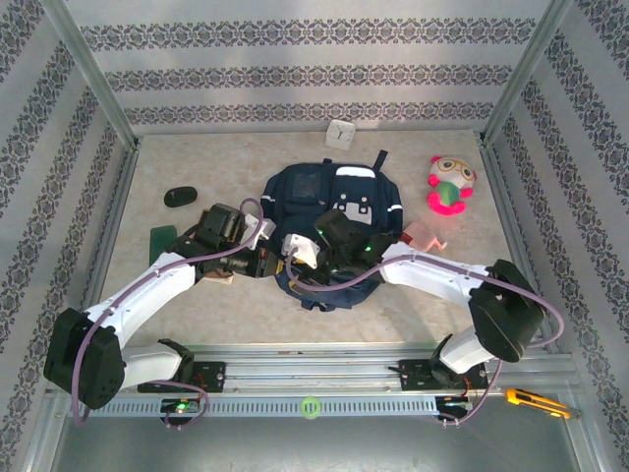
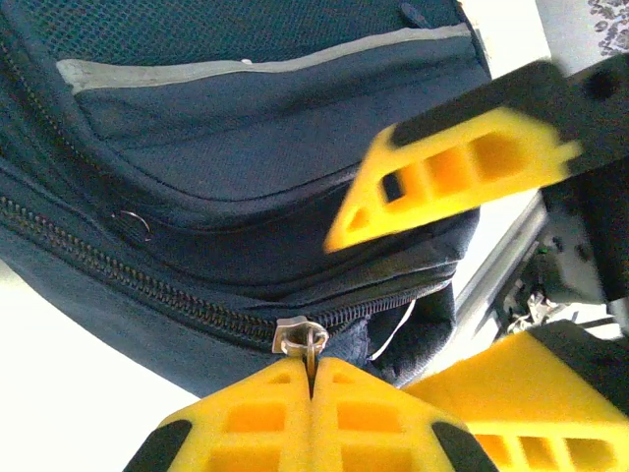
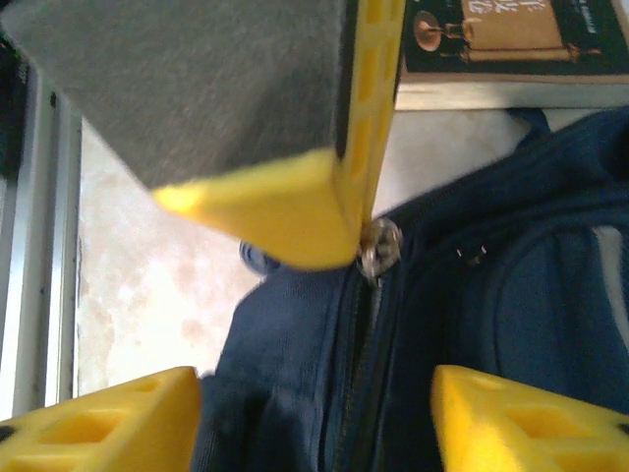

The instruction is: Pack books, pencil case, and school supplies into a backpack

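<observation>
Opening stage of packing, judged from the layout. Large navy-blue fabric backpack [image 1: 334, 202] with a light grey stripe, lying flat in the middle of the pale table [image 1: 197, 162]; main zip seemingly shut over most of its visible run, extent of any opening not discernible. Left gripper [image 2: 313, 382] pressed together, pinching the small metal zipper pull [image 2: 311, 346] at the near edge of the backpack. Right gripper [image 3: 314, 423] spread wide just beside that pull, one finger to either side of the zip line, holding nothing. Nothing seen inside the bag. Plain dark green flat book [image 1: 161, 239] on the table to the left of the backpack. Brown book with a lighter scroll picture [image 3: 501, 39] on the table just beside the bag's edge. Small pale-pink boxy pencil case [image 1: 425, 236] on the table close to the backpack's right side. Left to do, by this reading: draw the zip open, then load both books, the case and any further supplies.
</observation>
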